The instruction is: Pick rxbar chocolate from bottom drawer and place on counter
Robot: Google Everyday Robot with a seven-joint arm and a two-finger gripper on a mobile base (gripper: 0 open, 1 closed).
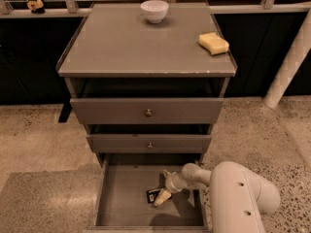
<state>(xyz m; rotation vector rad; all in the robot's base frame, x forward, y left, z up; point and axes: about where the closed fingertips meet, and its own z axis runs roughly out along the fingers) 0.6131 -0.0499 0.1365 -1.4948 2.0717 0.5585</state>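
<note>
Small flat black wrapper bar (rxbar chocolate) [153, 195] in the open bottom drawer [121, 200], open gripper [163, 194] above it.
Bar: black with white label print, lying flat on the bare drawer floor, right of centre, slightly skewed to the drawer sides. Drawer: lowest of three grey-brown drawers, plain box, pulled fully out. Gripper: beige, reaches down into the drawer from the right, its open fingers still above the bar. Counter [131, 47]: flat grey-brown cabinet top with a chipped front edge, well above the bar.
</note>
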